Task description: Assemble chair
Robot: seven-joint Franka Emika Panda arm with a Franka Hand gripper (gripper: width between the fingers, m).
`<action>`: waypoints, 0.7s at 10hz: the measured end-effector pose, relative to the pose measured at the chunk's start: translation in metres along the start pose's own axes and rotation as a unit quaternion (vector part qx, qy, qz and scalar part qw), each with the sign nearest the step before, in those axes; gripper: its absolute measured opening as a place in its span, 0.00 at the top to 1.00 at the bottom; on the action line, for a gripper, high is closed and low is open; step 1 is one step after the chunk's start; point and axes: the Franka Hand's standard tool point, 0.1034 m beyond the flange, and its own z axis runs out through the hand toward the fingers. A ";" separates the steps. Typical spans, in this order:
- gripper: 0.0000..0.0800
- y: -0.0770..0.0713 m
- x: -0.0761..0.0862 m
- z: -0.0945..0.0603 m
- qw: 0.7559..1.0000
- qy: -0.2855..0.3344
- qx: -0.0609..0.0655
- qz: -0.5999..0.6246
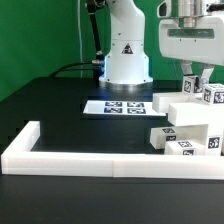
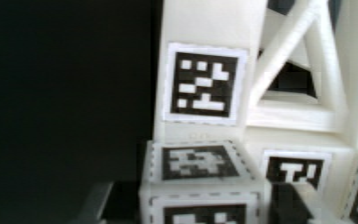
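Wrist view shows the gripper (image 2: 202, 195) pinching a tagged chair block (image 2: 202, 165): seemingly light, stiff, smooth plastic, best gripped across flat faces.

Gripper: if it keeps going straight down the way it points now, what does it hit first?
Probably the tagged white chair pieces right beneath the gripper; its shut fingers already hold one tagged block. Depth is unclear.

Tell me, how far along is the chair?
Partly built, it seems. Done: several white chair pieces already sit stacked together against the border wall. In hand: the claw is shut, apparently gripping a small tagged cube beside an X-braced frame. Left: I cannot tell which joints remain; no finished chair shows yet.
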 end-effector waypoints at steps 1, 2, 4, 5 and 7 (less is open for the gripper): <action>0.64 -0.001 -0.002 0.000 0.999 -0.002 0.001 0.035; 0.64 -0.001 -0.003 0.000 0.998 -0.003 0.002 0.065; 0.50 -0.001 -0.004 0.000 0.996 -0.003 0.003 0.086; 0.50 -0.001 -0.004 0.000 0.997 -0.003 0.003 0.082; 0.28 -0.001 -0.005 0.000 0.997 -0.003 0.003 0.080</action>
